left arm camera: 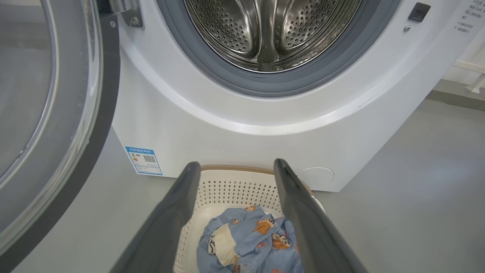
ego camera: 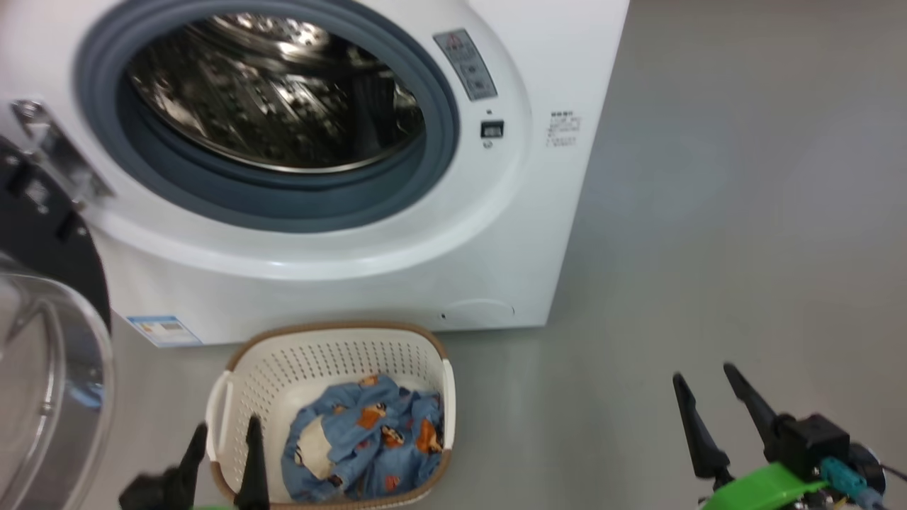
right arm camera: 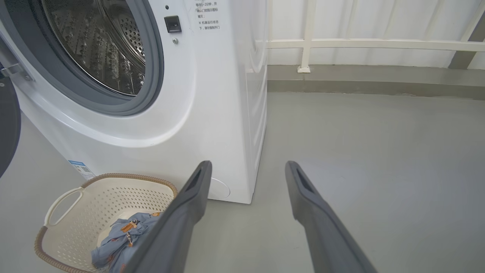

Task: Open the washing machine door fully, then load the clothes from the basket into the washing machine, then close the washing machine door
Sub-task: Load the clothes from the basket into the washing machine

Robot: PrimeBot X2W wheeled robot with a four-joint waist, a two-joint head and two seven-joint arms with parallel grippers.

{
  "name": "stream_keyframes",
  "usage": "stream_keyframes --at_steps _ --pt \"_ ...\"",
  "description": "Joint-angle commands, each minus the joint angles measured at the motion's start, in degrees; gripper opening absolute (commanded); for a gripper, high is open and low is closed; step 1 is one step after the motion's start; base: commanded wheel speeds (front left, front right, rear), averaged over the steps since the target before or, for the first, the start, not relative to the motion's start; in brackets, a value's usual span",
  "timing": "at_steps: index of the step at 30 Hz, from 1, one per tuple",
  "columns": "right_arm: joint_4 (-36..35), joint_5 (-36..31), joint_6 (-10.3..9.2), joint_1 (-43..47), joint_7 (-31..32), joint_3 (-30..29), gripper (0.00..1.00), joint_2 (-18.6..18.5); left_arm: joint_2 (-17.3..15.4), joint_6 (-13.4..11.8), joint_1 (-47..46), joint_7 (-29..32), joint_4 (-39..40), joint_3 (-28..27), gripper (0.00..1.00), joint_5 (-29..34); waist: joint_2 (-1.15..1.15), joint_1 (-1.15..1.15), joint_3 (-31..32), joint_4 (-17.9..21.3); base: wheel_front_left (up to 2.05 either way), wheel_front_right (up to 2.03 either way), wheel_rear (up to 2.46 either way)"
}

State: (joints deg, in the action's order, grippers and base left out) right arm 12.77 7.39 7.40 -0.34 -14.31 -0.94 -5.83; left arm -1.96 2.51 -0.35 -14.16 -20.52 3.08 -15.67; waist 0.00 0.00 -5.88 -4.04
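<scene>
**A:** Where are the clothes (ego camera: 368, 439)?

**B:** Bundled low in the basket (ego camera: 319, 358), which sits on the floor right against the washer (ego camera: 354, 280), under the empty drum (ego camera: 276, 92). I'd say it's put there for a short lift.

**A:** And the jaws?

**B:** The left gripper (ego camera: 227, 425) hovers at the basket's near-left rim, jaws wide and empty. Its wrist view frames the bundle between the fingers, lower down and untouched. The right gripper (ego camera: 703, 372) is well apart over bare floor (ego camera: 708, 212), equally wide and holding nothing.

**A:** The door (ego camera: 42, 241)?

**B:** It's swung out left, clear of the opening. Loading looks next.
</scene>
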Motion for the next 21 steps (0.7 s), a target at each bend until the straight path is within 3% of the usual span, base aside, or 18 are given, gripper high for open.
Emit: stream_keyframes --at_steps 1,14,21 --pt "-1.87 -0.2 0.09 -2.86 -0.69 1.43 1.0 -0.32 -1.08 0.63 -4.53 0.2 -0.61 -1.08 1.0 -0.09 0.0 0.0 -4.9 2.33 0.0 0.0 0.0" --pt "-5.23 -0.36 0.09 -13.49 -0.69 4.84 1.0 1.91 -3.63 4.05 -19.77 7.93 -15.46 -1.33 1.0 -7.52 0.0 0.0 -19.48 10.7 0.0 0.0 0.0" --pt "-5.97 -0.22 0.09 -16.5 -0.69 5.5 1.0 2.53 -5.37 4.27 -25.33 10.9 -23.03 -0.65 1.0 -8.19 0.0 0.0 -23.55 12.86 0.0 0.0 0.0"
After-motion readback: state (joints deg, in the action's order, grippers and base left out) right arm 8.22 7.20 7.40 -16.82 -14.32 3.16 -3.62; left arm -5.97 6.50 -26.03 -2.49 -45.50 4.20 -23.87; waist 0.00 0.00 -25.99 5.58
